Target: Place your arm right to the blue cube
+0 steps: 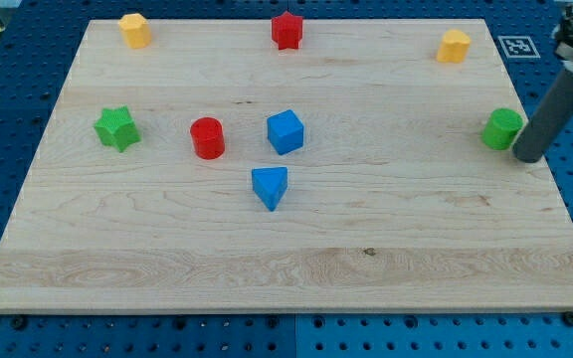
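**Approach not yet made: tip at the board's right edge**

Nearest the view's bottom lies a blue plastic wedge-shaped block, just below the blue plastic cube, which rests near the middle of the pale wooden board, one corner turned toward the camera and a red cylinder to its left. My tip stands well apart at the view's right, just beside a green cylinder. No claw exists; the rod holds nothing. Judged remaining: the whole leftward travel to the clear spot right of the cube.
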Tool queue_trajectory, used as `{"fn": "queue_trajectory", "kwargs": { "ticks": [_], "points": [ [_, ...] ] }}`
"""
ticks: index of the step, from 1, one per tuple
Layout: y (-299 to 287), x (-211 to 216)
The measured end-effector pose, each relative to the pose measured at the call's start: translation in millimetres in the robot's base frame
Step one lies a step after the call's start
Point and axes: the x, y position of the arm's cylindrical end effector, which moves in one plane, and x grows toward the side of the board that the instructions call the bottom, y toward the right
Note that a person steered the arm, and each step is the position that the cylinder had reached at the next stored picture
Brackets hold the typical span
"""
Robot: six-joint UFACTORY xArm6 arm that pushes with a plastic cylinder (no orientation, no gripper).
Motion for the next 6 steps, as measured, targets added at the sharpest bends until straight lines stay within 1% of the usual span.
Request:
{"fn": "queue_trajectory", "kwargs": {
  "ticks": [1, 2, 3, 4, 6],
  "points": [
    [-46, 0],
    [-75, -2],
    [-92, -17],
    [-111, -23],
    [-126, -23]
  ]
}}
